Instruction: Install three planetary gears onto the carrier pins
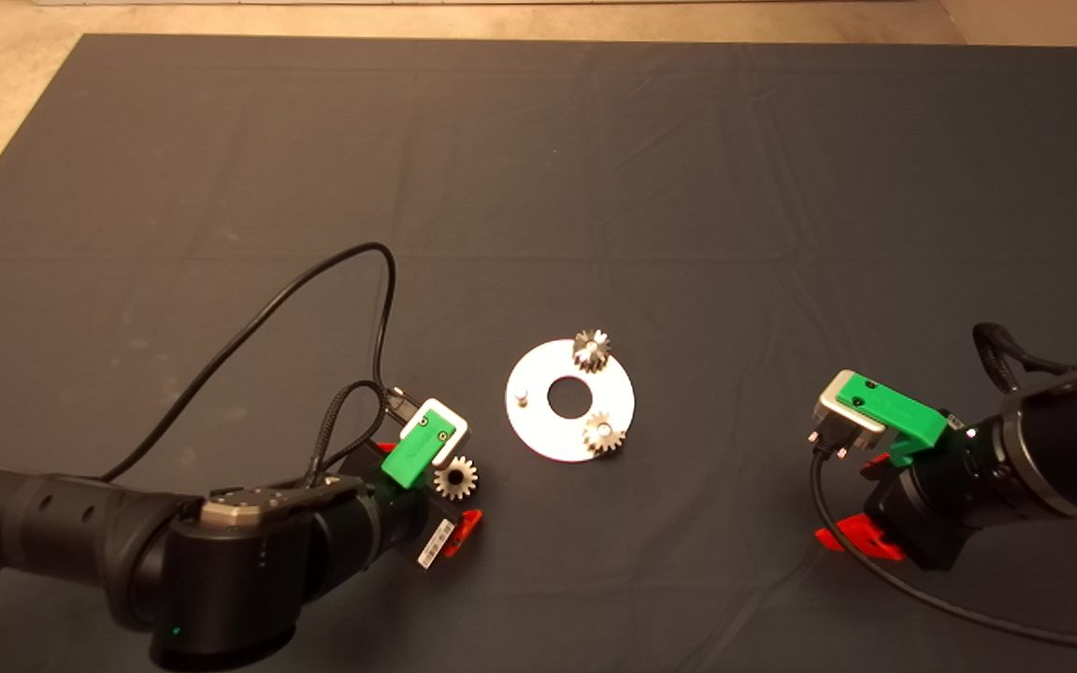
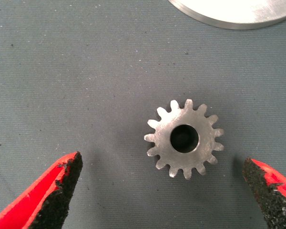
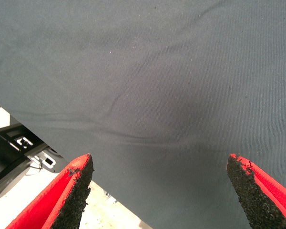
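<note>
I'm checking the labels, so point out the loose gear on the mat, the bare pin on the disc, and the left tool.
loose gear (image 2: 185,138): left wrist view, rim of its centre hole.
bare pin (image 1: 521,396): head view, top of the peg.
left tool (image 2: 164,193): left wrist view, midway between its open fingertips.

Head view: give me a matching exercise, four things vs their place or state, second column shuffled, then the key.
1. loose gear
2. bare pin
3. left gripper
4. right gripper

A. open, over bare mat near its edge
B. on the disc, no gear on it
C. flat on the mat, off the disc
D. open, straddling the loose gear without touching it

Pairs: 1-C, 2-B, 3-D, 4-A
</note>
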You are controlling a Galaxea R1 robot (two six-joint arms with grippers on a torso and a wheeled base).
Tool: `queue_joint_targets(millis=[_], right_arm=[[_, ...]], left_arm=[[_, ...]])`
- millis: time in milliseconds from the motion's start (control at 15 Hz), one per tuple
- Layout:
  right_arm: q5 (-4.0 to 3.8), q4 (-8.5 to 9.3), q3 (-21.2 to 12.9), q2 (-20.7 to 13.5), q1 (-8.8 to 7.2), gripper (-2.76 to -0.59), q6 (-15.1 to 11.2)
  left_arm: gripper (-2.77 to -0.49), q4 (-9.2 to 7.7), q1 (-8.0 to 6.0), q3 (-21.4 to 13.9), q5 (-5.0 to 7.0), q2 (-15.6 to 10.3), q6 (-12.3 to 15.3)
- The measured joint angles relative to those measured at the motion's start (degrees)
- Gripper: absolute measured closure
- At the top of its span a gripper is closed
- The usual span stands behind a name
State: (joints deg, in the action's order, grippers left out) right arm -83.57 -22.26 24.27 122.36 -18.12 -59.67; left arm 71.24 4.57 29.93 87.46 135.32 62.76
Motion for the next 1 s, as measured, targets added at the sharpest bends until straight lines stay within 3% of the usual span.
queue_joint_targets(millis=[600, 1000], right_arm=[[-0.04, 0.0, 0.0, 0.0, 0.02, -2.06, 0.0], [-0.06, 0.0, 0.0, 0.0, 0.02, -2.06, 0.1]], left_arm=[[-2.11, 0.27, 0.33, 2.8, 0.0, 1.2, -0.8], [-1.77, 1.02, 0.33, 2.9, -0.05, 1.5, -1.2]])
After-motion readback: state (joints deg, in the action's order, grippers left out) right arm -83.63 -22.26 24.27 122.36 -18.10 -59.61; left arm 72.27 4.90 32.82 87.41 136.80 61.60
